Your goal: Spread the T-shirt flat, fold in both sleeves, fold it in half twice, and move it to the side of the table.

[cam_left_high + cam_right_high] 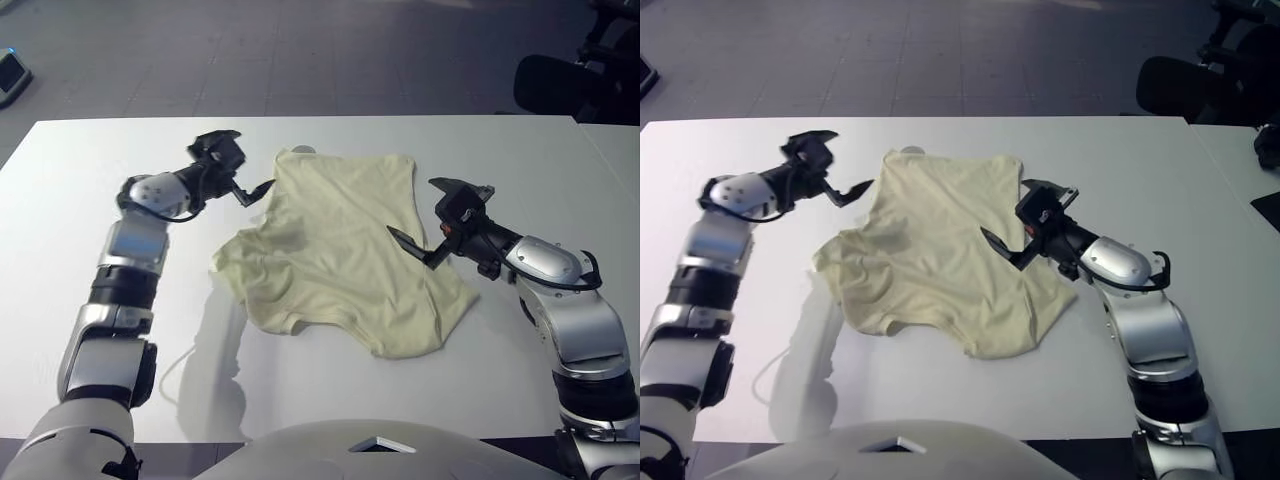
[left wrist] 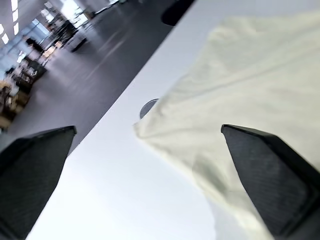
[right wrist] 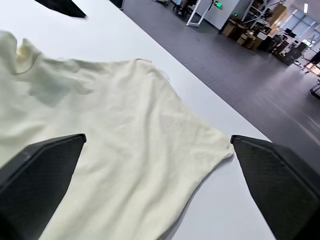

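T-shirt (image 1: 340, 250) rumpled at middle of table (image 1: 100, 180), long axis far edge to near edge. Spread wide, empty: left tool (image 1: 255, 160), just beside shirt's far-left corner. Also released: right tool (image 1: 411, 206), hovering over shirt's right side.

soft, even light falls from overhead. the white table (image 1: 400, 380) is bright, the floor (image 1: 300, 60) beyond it dimmer. faint grey shadows sit in the creases of the t-shirt (image 1: 330, 250), on its left side. far windows (image 3: 306, 19) glare white.
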Robot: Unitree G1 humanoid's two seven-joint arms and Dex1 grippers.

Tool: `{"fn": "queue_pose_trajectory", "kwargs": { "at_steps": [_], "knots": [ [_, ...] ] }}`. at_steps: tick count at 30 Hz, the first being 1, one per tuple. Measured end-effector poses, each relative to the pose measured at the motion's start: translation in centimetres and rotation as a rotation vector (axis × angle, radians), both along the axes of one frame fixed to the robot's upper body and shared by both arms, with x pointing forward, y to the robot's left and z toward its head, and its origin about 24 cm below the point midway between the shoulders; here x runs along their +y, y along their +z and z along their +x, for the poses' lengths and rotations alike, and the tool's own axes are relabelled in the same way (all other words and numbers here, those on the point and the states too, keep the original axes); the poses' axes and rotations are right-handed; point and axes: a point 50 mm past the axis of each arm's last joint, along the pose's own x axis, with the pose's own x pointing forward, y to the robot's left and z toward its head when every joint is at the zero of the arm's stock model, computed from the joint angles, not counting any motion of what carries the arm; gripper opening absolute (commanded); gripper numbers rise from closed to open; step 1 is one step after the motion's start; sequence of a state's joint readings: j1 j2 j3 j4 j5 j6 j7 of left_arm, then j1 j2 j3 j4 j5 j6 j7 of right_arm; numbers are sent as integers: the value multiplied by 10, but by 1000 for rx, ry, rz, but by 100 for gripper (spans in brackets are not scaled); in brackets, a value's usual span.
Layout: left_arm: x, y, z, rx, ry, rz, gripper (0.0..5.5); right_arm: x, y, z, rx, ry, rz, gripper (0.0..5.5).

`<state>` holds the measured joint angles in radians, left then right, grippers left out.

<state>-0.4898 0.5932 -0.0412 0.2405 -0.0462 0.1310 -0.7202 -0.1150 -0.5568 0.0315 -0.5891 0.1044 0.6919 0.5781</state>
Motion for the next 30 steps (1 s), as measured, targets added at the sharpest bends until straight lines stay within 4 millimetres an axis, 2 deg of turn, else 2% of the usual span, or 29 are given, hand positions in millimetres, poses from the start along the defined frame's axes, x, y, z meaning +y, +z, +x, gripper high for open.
{"fn": "queue_pose_trajectory", "kwargs": {
  "at_steps": [5,10,14,16,18,26,30],
  "knots": [
    [33,-16,-55,230,231,-183,538,1,-2,-15,7,-145,158,540],
    [55,-27,-95,484,424,-337,538,0,-3,-34,51,-295,348,540],
    [59,-43,-123,770,499,-462,538,-3,-2,-45,86,-403,437,540],
    [54,-48,-127,834,486,-490,538,-4,-1,-45,98,-413,447,540],
    [47,-53,-127,846,474,-511,509,-3,0,-43,105,-411,451,540],
    [44,-66,-123,792,543,-628,362,0,5,-36,114,-366,448,540],
    [40,-68,-114,777,545,-646,302,8,4,-35,129,-332,449,540]
  ]
}}
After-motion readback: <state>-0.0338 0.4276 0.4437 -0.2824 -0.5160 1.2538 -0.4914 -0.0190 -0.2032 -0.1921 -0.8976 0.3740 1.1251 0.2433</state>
